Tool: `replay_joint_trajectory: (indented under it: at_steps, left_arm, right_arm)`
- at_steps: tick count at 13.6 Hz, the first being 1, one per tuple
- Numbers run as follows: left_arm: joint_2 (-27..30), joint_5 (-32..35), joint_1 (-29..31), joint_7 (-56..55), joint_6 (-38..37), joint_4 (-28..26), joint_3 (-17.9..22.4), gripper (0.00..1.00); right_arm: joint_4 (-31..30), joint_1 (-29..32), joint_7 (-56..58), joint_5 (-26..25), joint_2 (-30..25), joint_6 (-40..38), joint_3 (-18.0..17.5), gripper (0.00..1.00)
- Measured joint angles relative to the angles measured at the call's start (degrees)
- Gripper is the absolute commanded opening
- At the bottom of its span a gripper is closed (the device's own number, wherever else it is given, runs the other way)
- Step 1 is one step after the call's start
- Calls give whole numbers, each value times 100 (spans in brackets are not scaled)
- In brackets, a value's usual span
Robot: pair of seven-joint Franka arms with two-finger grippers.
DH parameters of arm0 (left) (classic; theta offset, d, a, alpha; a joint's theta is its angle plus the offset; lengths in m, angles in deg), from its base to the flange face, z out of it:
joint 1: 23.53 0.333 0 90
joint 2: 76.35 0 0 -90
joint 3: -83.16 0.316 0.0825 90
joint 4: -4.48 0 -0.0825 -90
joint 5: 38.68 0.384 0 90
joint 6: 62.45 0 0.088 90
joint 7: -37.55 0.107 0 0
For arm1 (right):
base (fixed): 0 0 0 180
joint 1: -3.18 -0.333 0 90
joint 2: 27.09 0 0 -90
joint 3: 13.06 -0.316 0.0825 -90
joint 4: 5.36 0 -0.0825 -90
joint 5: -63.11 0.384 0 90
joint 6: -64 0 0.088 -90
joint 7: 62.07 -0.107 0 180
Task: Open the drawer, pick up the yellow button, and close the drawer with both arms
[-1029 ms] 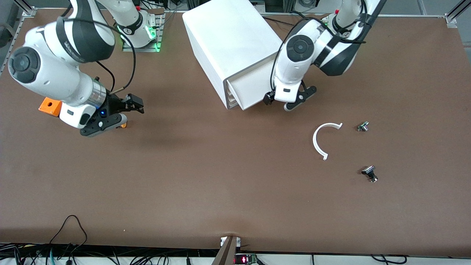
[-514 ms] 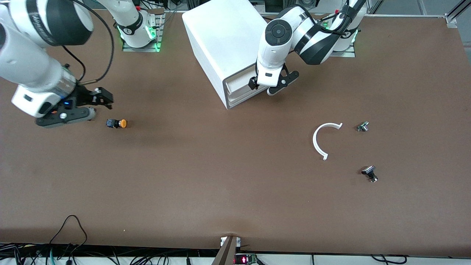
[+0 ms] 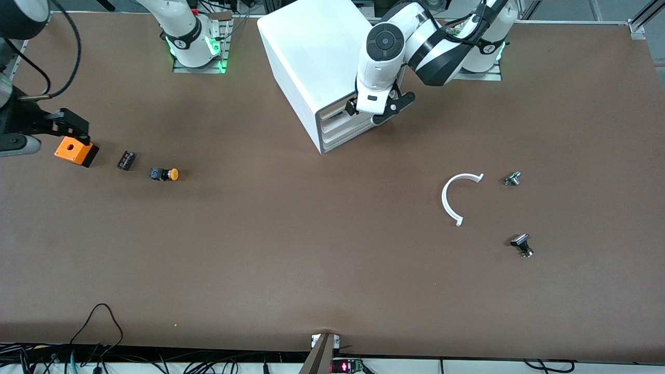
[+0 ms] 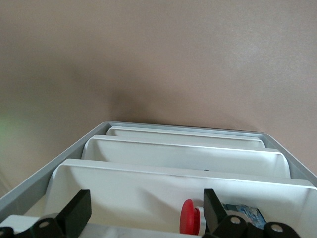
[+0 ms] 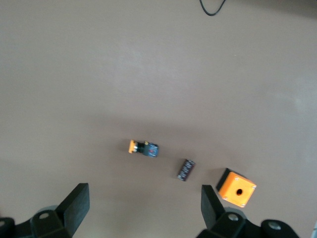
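Black left gripper point(image 3: 375, 109), we note, spread wide and empty over the cabinet point(image 3: 317, 62) front; right gripper point(image 5: 141, 210) likewise empty.

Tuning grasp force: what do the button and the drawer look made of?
Button: likely plastic, with a smooth orange cap on a black blocky body. Drawer: likely moulded plastic, with thin, uniformly white, matte walls and rounded corners. Neither can be confirmed by look alone.

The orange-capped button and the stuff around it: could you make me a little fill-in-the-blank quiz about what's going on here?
1. The button lies on the ____, not in a drawer.
2. The right gripper holds ____.
3. The left gripper is at the white ____'s drawer fronts.
4. The C-shaped piece is ____ in colour.

Missing words: table; nothing; cabinet; white
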Motion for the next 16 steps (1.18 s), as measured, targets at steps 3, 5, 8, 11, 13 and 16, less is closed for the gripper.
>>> replay_joint_trajectory:
  at_steps: [3, 5, 8, 11, 13, 16]
  left_arm:
    - [134, -5, 158, 363, -90, 13, 192, 100]
    - [304, -5, 248, 1082, -110, 56, 673, 100]
    - [491, -5, 359, 2440, -473, 383, 1500, 100]
    - [602, 115, 403, 3968, -1058, 857, 2315, 100]
    - [623, 199, 424, 5108, -1526, 1198, 2925, 100]
    - [649, 248, 449, 6514, -2093, 1707, 3664, 100]
  right_arm:
    - [0, 11, 421, 8, 10, -35, 213, 100]
    - [1, 10, 578, 140, 7, -39, 269, 100]
    - [40, 10, 1086, 280, -59, -269, 292, 100]
    - [42, 5, 1205, 279, -127, -458, 292, 100]
    - [44, 5, 1201, 273, -183, -489, 345, 100]
    - [-19, 12, 1216, 273, -464, -630, 613, 100]
